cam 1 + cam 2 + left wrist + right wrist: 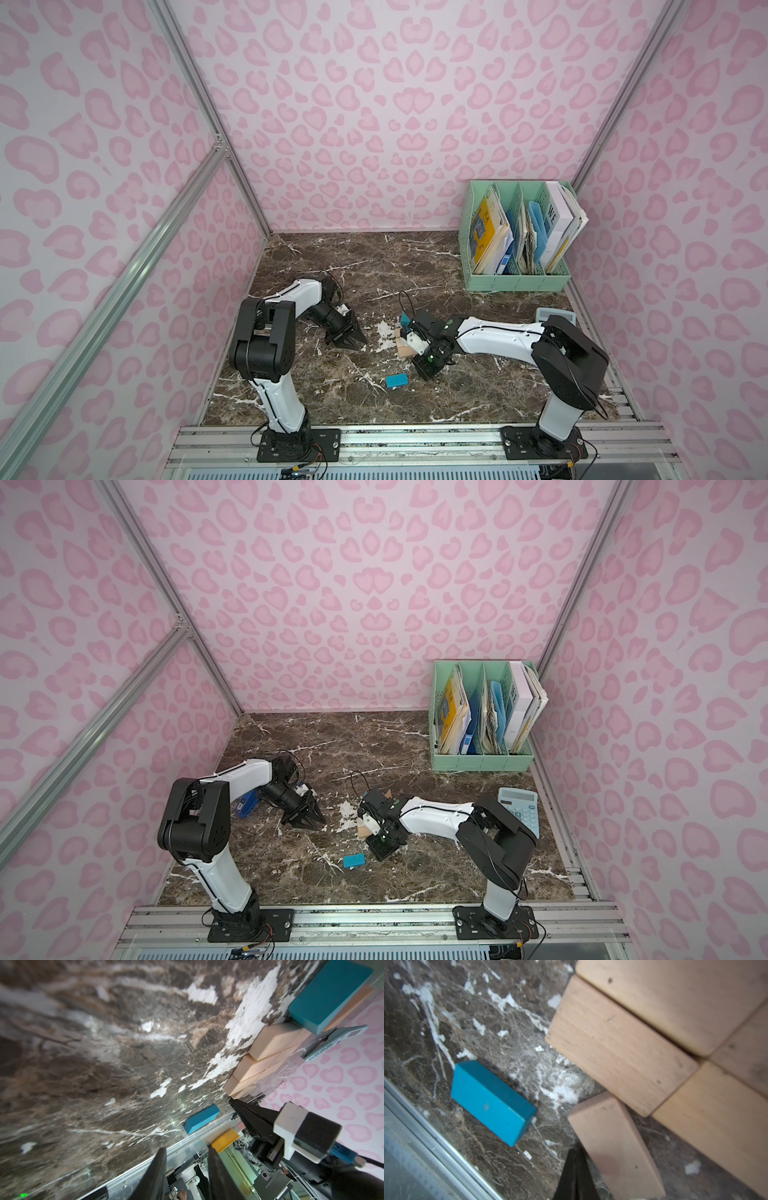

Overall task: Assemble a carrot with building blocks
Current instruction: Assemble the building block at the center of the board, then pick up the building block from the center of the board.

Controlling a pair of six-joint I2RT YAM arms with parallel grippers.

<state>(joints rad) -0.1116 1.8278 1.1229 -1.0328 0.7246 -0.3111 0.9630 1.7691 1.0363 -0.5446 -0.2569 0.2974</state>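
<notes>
The carrot [623,1043] lies flat on the marble as joined tan blocks, mostly hidden under my right wrist in both top views, with tan wood [404,351] showing. A blue rectangle block [328,995] sits at its far end. One tan block [612,1142] lies loose and askew at the near end. My right gripper [575,1154] is shut with nothing in it, its tip right beside that loose block. A blue rectangle block [397,380] [492,1101] lies alone nearer the front. My left gripper [360,345] [187,1159] hovers to the left of the blocks, open and empty.
A light-blue calculator [519,808] lies at the right, behind the right arm. A green file rack [515,282] full of papers stands at the back right. A dark blue object [247,804] lies under the left arm. A metal rail [415,436] edges the front.
</notes>
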